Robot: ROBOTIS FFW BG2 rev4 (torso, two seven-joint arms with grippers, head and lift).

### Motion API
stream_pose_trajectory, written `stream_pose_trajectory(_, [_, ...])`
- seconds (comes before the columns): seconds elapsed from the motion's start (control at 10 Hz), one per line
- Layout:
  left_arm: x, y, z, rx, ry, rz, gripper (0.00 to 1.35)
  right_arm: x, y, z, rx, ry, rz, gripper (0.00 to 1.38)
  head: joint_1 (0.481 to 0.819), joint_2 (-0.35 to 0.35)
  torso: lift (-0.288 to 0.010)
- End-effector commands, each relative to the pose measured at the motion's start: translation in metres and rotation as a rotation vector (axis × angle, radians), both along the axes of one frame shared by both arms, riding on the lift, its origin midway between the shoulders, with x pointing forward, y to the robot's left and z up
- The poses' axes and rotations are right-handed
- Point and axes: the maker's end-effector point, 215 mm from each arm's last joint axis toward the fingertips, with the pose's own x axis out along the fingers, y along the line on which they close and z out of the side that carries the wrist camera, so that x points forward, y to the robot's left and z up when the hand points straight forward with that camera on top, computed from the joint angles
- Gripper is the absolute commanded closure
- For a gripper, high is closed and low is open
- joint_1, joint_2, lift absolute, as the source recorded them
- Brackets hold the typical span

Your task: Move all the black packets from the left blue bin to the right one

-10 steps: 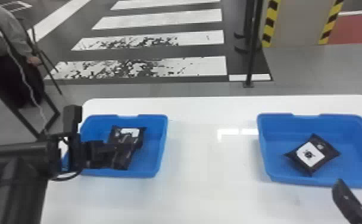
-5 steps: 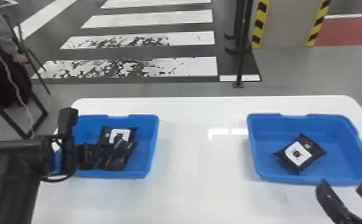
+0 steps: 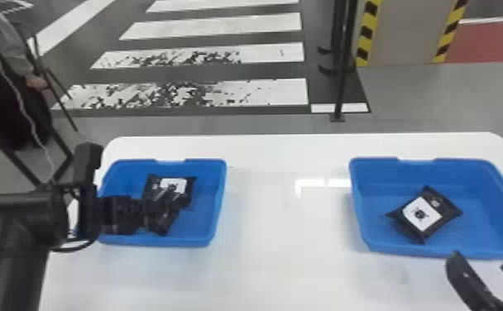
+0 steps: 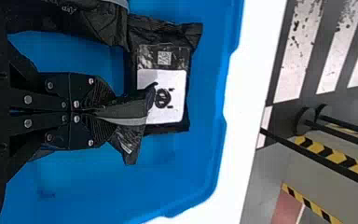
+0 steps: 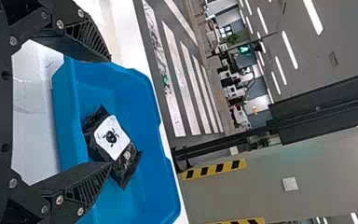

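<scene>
Black packet point(image 4: 133, 109) at the head view's left: left fingers point(image 4: 81, 86) clamp its end, presumably for lifting; right fingers point(image 3: 465, 278), lower right, stand apart.

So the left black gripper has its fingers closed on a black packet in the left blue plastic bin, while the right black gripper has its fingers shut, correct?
Not quite: the right black gripper has its fingers spread apart, as the right wrist view shows. The left black gripper is indeed closed on a black packet in the left blue plastic bin.
</scene>
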Motion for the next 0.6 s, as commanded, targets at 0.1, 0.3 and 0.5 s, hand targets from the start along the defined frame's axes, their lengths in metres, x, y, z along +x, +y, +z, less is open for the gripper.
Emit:
stream_pose_trajectory(0.1, [-0.01, -0.028, 0.049, -0.047, -0.105, -0.059, 1.2, 0.002, 0.002, 0.005, 0.008, -0.011, 0.007, 0.25, 0.695, 0.134, -0.139])
stream_pose_trajectory(0.3, [-0.019, -0.077, 0.077, -0.126, -0.192, -0.151, 1.2, 0.009, 0.016, 0.026, 0.042, -0.057, 0.037, 0.25, 0.695, 0.109, -0.139])
stream_pose_trajectory(0.5, [-0.027, -0.148, 0.081, -0.239, -0.216, -0.282, 1.2, 0.022, 0.05, 0.05, 0.143, -0.111, 0.096, 0.26, 0.695, 0.057, -0.139])
